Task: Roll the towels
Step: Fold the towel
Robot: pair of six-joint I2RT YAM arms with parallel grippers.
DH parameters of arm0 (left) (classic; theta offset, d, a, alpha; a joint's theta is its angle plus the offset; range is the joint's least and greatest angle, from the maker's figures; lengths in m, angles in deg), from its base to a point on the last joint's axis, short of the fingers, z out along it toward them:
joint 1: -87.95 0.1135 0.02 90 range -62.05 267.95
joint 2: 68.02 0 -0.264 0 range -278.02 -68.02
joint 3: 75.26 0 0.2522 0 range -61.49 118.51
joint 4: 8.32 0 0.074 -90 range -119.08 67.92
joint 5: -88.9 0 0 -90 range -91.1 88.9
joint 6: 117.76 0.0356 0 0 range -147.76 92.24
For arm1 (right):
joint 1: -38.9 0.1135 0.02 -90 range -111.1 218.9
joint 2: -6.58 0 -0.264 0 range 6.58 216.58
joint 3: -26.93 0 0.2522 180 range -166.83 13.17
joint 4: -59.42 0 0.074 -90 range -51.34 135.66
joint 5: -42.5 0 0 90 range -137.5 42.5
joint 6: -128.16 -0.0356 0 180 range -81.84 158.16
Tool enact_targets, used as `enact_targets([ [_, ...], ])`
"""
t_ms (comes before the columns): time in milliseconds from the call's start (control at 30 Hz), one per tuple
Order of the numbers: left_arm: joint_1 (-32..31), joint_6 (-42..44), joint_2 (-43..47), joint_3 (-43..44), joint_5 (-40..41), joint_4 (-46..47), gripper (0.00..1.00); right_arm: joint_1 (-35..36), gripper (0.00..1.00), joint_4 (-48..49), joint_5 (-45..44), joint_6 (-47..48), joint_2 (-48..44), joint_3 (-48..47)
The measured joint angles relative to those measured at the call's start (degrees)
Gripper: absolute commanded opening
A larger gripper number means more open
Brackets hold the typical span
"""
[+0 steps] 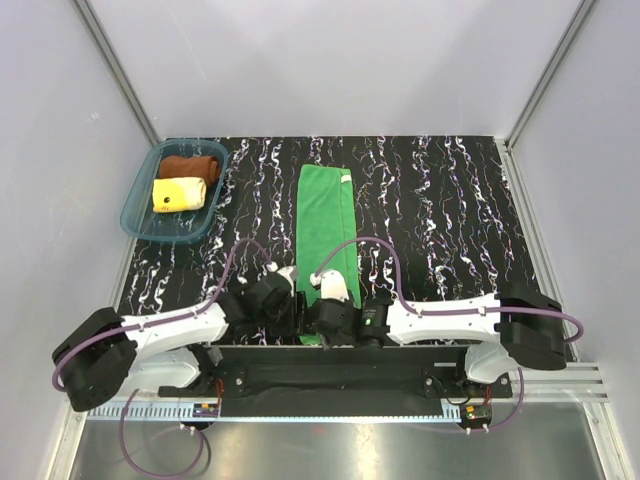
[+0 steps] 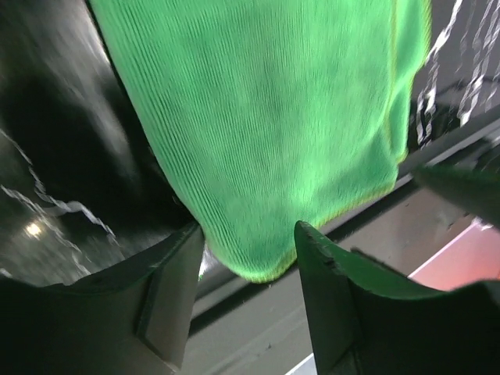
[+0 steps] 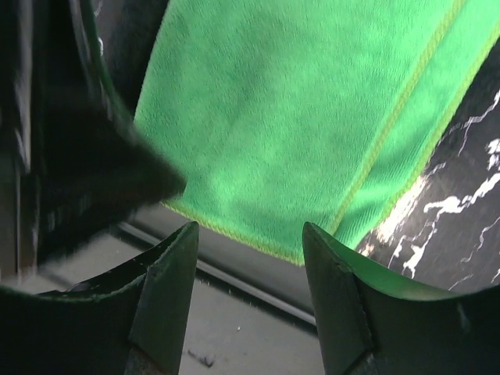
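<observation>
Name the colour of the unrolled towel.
The towel is bright green; the top external view shows it best.

Find the tray (image 1: 135, 222) at the far left corner of the table (image 1: 440, 220). In it, the rear rolled towel (image 1: 190, 166) lies behind the front rolled towel (image 1: 178, 193). The flat towel (image 1: 327, 215) runs down the table's middle, with the left gripper (image 2: 248, 230) and right gripper (image 3: 250, 228) side by side at its near end.

three towels: one green towel (image 1: 327, 215) flat in the middle of the counter (image 1: 430, 200), one rust-brown towel (image 1: 188, 166) and one pale yellow towel (image 1: 178, 193) rolled inside the single teal tray (image 1: 137, 222) at its far left corner. two arms: left arm (image 1: 170, 335), right arm (image 1: 450, 320).
</observation>
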Motion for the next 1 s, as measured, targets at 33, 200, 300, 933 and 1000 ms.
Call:
enact_targets([
  [33, -1.11, -0.44, 0.39, 0.07, 0.59, -0.79, 0.54, 0.00, 0.63, 0.13, -0.26, 0.44, 0.37, -0.31],
  [200, -4.37, -3.50, 6.99, -2.10, 3.39, -7.21, 0.52, 0.00, 0.64, 4.48, -0.28, 4.31, 0.33, -0.11],
  [300, -4.37, -4.63, 11.15, -3.58, 4.52, -10.60, 0.52, 0.00, 0.67, 8.66, 1.31, 7.48, -0.72, 1.97],
  [933, -4.57, -5.99, 22.23, -4.17, 8.57, -23.89, 0.51, 0.04, 0.67, 18.45, 8.57, 14.10, 5.86, 5.92],
  [1000, -4.57, -6.10, 23.23, -3.63, 8.79, -24.87, 0.51, 0.07, 0.57, 18.58, 8.50, 14.29, 7.52, 4.26],
])
